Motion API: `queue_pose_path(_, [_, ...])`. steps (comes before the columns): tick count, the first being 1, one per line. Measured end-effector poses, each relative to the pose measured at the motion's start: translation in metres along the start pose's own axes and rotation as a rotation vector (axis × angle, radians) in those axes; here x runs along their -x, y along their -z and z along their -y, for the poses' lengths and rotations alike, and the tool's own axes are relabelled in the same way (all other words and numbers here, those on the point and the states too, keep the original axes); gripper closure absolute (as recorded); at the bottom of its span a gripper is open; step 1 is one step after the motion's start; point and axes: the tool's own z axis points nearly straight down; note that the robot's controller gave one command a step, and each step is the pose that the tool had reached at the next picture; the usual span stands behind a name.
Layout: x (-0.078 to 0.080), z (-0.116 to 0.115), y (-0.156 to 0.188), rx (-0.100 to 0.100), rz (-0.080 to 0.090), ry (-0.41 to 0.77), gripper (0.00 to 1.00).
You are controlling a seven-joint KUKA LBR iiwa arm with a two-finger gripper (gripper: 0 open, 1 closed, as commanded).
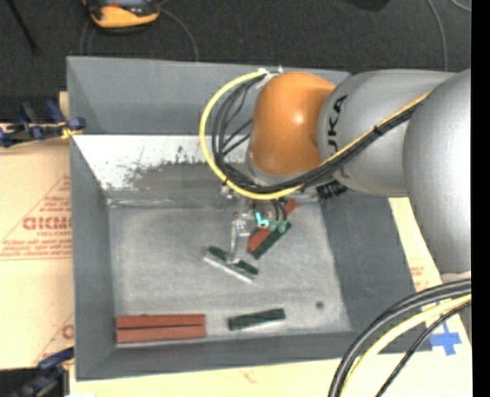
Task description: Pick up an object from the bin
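**Hand low at mid-bin, beside a small red and green piece**

The hand (240,253) stood low over the middle of the bin (158,242); whether it was released or clenched could not be told. Just beside it, up and to the right in the camera view, lay a small red and green piece (269,233), tilted and seemingly touching the hand. It looked like a light, stiff plastic scrap, unlikely to break but narrow and probably smooth. A hold across its short width near the middle seemed safest, since taken by an end it would likely swing or slip. At the foot of the hand a pale strip (226,262) with dark ends lay on the floor; whether it was loose or part of the hand was unclear.

The floor was flat, scuffed grey metal, hard and offering little grip, so a nudged piece would probably slide. Room was ample. Only 3 other things lay well apart along the near wall, two long red-brown bars side by side and a shorter dark green bar (257,318), all flat.
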Motion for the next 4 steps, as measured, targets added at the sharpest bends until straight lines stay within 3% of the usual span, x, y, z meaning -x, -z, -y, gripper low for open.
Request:
queue_pose_path(1, [0.002,0.0,0.004,0.0,0.008,-0.001,0.0])
queue_pose_path(2, [-0.034,0.029,-0.055,0.0,0.006,-0.072,1.0])
queue_pose_path(3, [-0.034,0.029,-0.055,0.0,0.006,-0.073,1.0])
queue_pose_path(4, [-0.037,0.042,0.074,-0.001,0.007,-0.113,1.0])
